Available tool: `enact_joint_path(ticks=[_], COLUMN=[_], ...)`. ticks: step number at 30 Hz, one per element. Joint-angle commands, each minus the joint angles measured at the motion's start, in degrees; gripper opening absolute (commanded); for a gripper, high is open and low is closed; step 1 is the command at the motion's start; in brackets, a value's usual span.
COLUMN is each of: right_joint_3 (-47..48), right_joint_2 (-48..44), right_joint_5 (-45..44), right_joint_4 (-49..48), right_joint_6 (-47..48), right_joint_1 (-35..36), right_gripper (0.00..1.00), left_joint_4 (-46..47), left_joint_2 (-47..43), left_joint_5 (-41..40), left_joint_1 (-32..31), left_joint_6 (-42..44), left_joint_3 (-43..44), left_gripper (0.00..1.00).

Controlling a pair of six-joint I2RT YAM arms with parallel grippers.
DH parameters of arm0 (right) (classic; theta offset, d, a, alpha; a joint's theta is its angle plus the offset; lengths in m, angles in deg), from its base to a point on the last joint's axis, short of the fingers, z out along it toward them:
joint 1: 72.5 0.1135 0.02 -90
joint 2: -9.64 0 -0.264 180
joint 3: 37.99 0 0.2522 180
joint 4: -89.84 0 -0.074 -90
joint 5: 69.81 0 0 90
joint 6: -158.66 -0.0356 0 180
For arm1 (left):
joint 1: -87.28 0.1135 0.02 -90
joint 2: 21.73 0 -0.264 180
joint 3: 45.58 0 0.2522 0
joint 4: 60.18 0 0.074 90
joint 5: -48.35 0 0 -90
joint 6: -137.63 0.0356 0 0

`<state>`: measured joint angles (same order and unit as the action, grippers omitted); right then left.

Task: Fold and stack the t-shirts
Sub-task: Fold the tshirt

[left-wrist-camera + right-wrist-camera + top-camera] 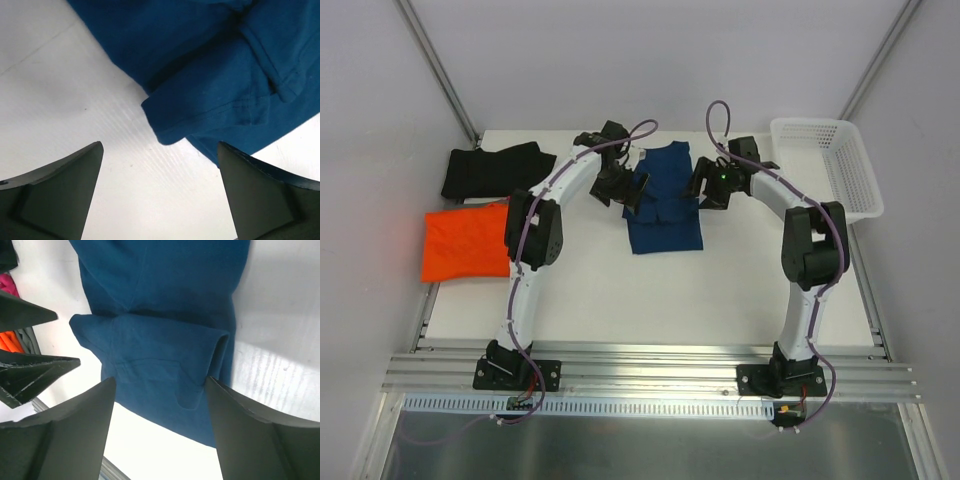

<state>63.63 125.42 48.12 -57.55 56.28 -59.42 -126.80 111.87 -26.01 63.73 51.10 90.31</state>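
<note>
L gripper & R gripper both wide open, holding nothing, flanking the navy shirt; its long axis runs front-to-back between them, R prob slightly nearer

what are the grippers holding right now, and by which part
Nothing is held. The left gripper and the right gripper both stand open over the navy t-shirt, which lies free on the table.

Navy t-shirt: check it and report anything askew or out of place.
The navy t-shirt is folded unevenly. A folded flap juts past its left edge in the top view instead of lying tucked in, so the outline is lopsided. The orange t-shirt and black t-shirt lie at the table's left, away from it and unstacked.
</note>
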Motion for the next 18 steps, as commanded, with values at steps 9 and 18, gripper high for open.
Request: enact_joint_path(ticks=[9,18], right_joint_3=[1.7,2.1], right_joint_2=[-7.7,-2.3], right_joint_5=[4.0,4.3], right_joint_4=[1.5,0.6], right_joint_6=[3.0,4.2], right_joint_1=[2.6,9.5], right_gripper=[0.74,0.73], left_joint_4=[0.0,0.0], left_joint_2=[-23.1,-30.9], left_joint_5=[-6.8,-6.3], left_joint_1=[2.4,9.2], left_joint_6=[-0.7,-1.3], left_joint_3=[-9.0,-10.3], left_gripper=[0.99,0.98])
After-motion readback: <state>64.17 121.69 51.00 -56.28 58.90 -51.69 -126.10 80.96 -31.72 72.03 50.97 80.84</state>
